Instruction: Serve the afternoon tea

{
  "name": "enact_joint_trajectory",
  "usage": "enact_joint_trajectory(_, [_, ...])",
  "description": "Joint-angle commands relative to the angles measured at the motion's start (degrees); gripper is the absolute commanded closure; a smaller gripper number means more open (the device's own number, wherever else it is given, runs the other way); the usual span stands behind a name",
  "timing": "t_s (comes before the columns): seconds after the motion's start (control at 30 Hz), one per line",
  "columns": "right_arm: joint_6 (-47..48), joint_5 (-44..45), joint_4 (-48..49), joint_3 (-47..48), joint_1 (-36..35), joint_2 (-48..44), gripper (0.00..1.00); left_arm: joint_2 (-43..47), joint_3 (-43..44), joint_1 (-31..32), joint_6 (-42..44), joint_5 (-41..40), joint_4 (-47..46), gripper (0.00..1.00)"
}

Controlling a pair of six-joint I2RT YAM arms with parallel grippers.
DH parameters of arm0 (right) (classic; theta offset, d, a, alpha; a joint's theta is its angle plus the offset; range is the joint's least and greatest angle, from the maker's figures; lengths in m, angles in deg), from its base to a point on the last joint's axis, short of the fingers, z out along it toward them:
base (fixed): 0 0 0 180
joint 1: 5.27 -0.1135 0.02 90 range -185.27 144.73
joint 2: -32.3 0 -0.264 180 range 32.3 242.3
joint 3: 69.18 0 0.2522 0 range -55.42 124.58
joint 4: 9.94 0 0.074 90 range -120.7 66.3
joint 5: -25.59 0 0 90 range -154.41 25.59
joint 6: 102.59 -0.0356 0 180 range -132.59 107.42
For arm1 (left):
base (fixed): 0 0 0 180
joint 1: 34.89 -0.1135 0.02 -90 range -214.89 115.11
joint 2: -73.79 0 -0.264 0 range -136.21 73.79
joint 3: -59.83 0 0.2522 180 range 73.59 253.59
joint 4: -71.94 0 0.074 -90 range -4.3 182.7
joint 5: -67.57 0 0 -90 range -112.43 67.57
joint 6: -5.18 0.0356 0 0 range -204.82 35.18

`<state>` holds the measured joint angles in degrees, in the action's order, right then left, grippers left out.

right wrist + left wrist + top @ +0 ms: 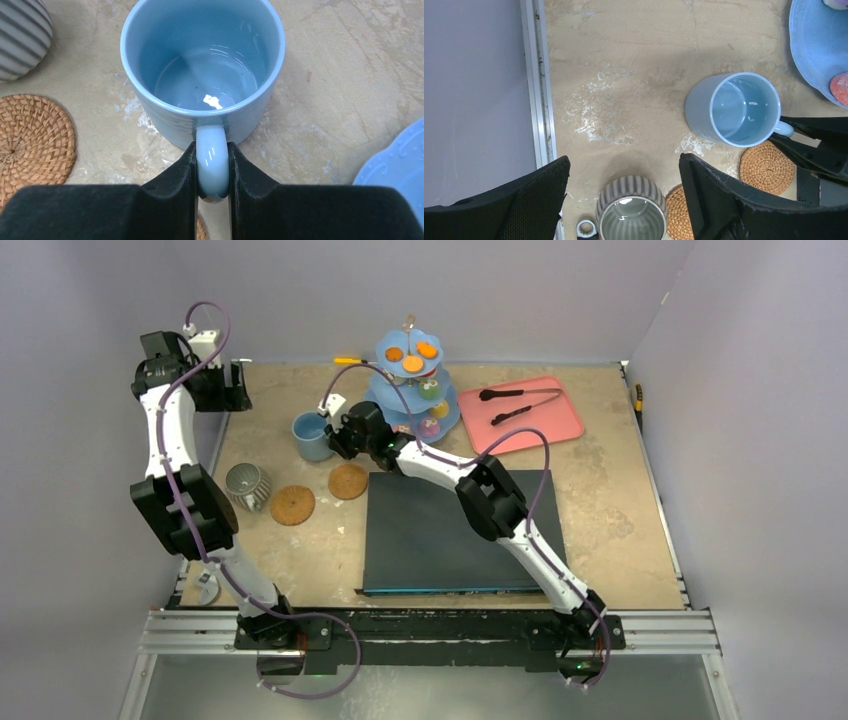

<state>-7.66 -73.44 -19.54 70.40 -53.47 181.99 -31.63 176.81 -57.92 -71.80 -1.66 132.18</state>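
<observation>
Right gripper (212, 152) pinches the blue mug (200, 65) by its handle (211, 134); left gripper (624, 165) hangs open. Lifted so, the mug could swivel and slip.

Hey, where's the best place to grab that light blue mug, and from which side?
By its handle, coming in from the handle's side. The mug stands upright with a wide body, while the handle loop sticks out, thin enough to pinch across. The right gripper is shut on it that way.

Tray (545, 428) right of stand (405, 340); mug (312, 435) left; coasters (348, 481) before mug.
</observation>
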Motion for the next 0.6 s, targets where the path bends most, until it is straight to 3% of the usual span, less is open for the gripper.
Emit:
enact_joint_trajectory(0.0, [-0.8, 0.8, 12.5, -2.2, -0.2, -11.9, 1.00, 2.9, 1.2, -1.0, -0.4, -0.3, 0.5, 0.20])
enact_joint_trajectory(0.37, [-1.7, 1.1, 16.4, -12.4, -0.4, -19.5, 1.00, 4.1, 1.2, -1.6, -0.6, -0.2, 0.8, 0.19])
enact_joint_trajectory(0.57, [-0.8, 5.7, 15.8, -19.6, -2.1, -24.3, 1.00, 4.4, 1.0, -1.8, -0.4, 0.0, 0.8, 0.19])
